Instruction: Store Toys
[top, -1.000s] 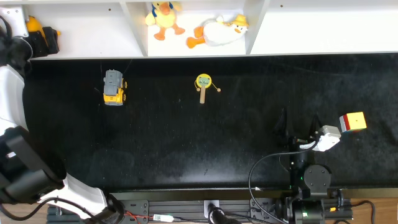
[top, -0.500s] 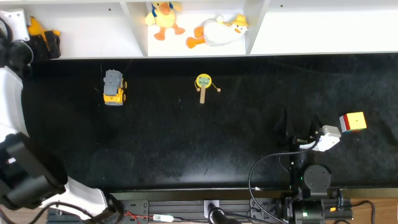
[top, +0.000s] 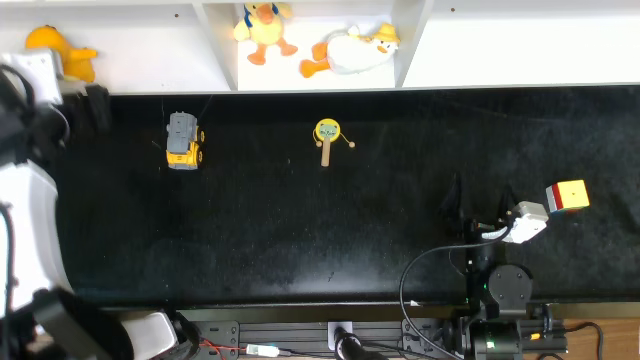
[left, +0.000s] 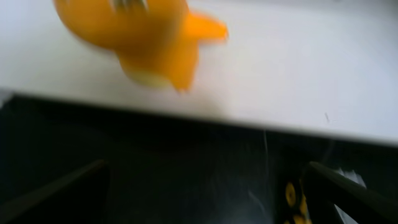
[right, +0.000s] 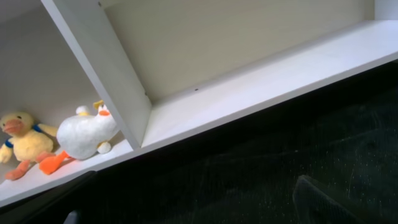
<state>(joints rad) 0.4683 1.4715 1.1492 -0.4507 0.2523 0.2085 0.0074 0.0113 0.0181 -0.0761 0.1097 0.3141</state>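
On the shelf (left: 298, 74), the orange toy (left: 140, 37) is blurred and cut off; left gripper (left: 202, 171) spread, empty.

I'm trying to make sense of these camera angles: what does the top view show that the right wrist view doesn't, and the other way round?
Top view alone: the toy truck, the rattle and the coloured cube on the black table, plus an orange toy in the shelf's left compartment. Right wrist view alone: the back wall of the shelf's right compartment. Both: the yellow duck and the white duck side by side in the middle compartment, and the table.
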